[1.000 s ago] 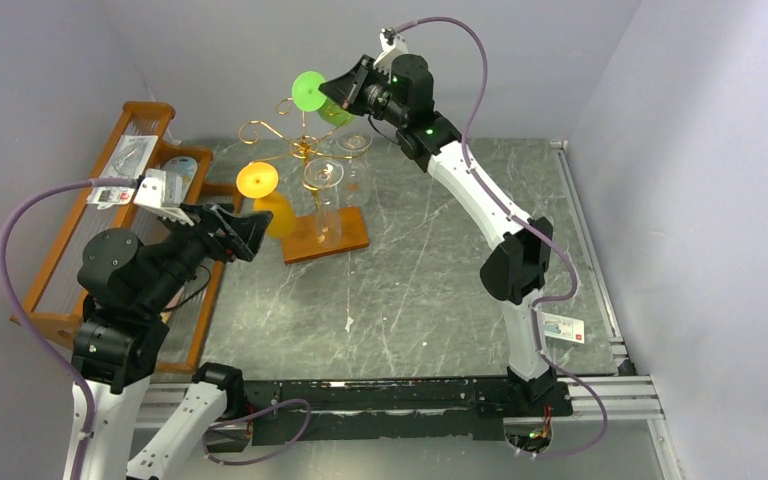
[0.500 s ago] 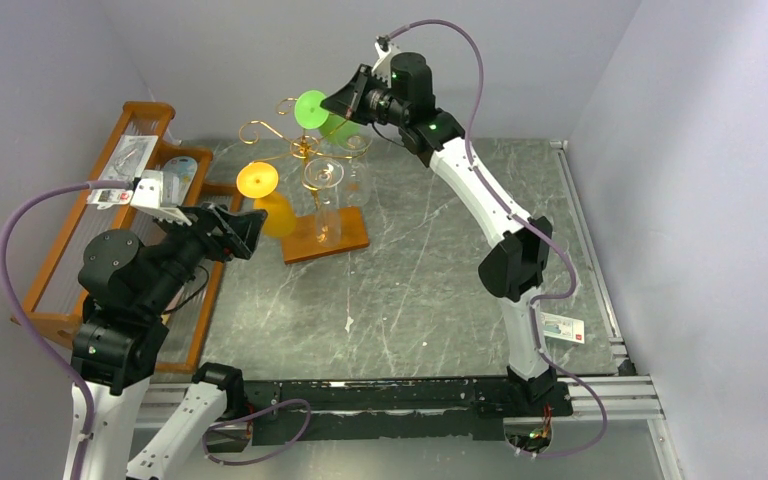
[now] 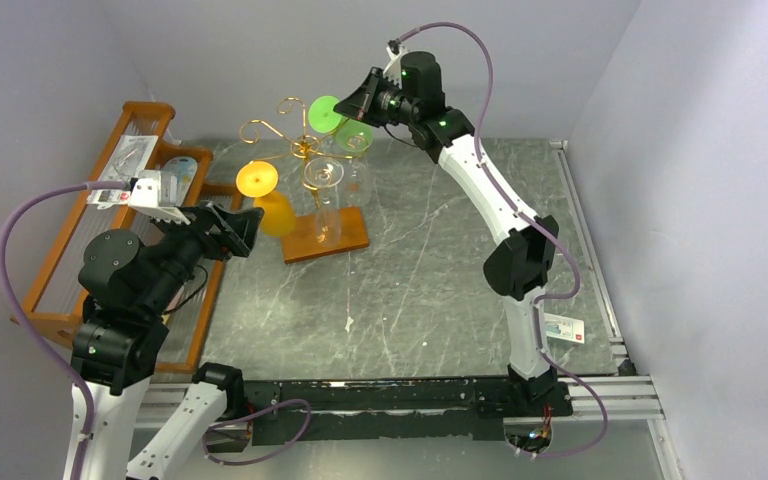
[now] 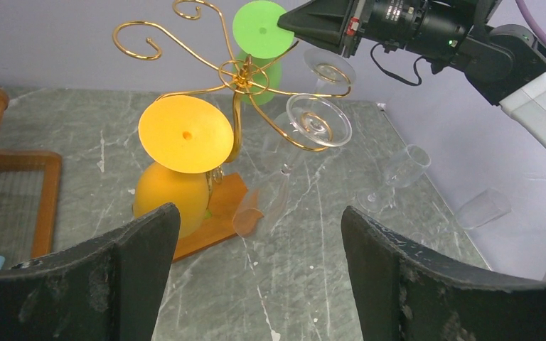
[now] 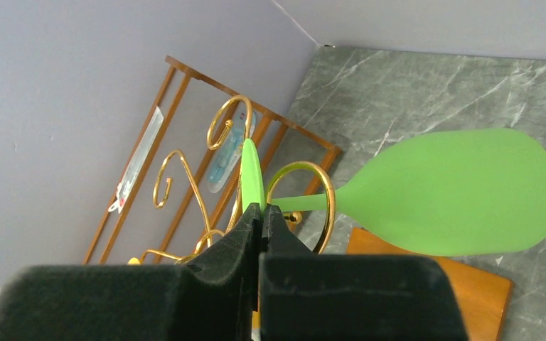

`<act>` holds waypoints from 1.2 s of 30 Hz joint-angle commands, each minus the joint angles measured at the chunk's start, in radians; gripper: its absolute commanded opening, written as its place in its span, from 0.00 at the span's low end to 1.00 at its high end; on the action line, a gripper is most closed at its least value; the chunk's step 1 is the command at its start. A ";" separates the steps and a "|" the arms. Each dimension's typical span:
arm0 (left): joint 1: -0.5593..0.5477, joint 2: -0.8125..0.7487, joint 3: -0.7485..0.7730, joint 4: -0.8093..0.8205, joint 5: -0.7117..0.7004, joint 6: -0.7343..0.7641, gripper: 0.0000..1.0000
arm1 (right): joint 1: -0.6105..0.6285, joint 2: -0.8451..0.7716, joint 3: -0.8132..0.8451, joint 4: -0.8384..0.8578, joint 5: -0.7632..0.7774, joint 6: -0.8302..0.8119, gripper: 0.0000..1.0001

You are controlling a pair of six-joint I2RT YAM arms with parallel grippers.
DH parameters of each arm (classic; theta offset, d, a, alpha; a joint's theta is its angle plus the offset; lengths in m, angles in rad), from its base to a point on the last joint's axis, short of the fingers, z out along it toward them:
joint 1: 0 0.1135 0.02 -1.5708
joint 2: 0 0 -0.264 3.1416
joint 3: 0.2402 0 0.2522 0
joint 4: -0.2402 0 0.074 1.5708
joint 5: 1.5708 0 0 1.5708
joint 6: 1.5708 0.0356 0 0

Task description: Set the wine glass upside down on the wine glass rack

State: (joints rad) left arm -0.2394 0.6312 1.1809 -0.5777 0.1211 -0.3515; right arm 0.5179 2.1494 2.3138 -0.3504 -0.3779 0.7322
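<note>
each arm is built from white link shells joined by black cylindrical joint housings: left arm (image 3: 110, 265), right arm (image 3: 470, 180). a lilac cable (image 3: 8, 290) runs outside the left arm; a matching cable (image 3: 477, 60) serves the right arm. a green indicator lamp (image 3: 441, 124) is lit on a right joint housing. a white label (image 3: 563, 328) with red print lies near the right base. the fingers (image 4: 405, 284) are matte black, scuffed grey.

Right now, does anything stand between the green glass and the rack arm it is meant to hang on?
Nothing visible does. The right gripper is shut on the foot of the green glass, whose stem crosses a gold curl of the rack. A clear glass hangs on a neighbouring arm, off to the side.
</note>
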 commanded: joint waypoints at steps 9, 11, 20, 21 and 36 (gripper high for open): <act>-0.008 0.001 -0.002 -0.017 -0.037 0.010 0.88 | -0.041 -0.121 -0.104 0.043 -0.014 0.034 0.00; -0.008 -0.001 -0.003 -0.016 -0.038 0.009 0.88 | -0.046 -0.134 -0.123 0.058 -0.014 0.046 0.00; -0.008 -0.006 -0.013 -0.022 -0.049 0.003 0.88 | -0.073 -0.175 -0.235 0.149 0.023 0.136 0.00; -0.008 -0.007 -0.016 -0.021 -0.049 0.003 0.88 | -0.074 -0.181 -0.251 0.162 0.029 0.145 0.00; -0.008 -0.004 -0.014 -0.028 -0.069 0.009 0.89 | -0.087 -0.102 -0.226 0.252 0.022 0.242 0.00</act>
State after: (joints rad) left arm -0.2394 0.6312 1.1675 -0.5812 0.0803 -0.3519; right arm 0.4488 2.0045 2.0426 -0.1505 -0.3565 0.9440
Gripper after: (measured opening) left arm 0.888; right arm 0.018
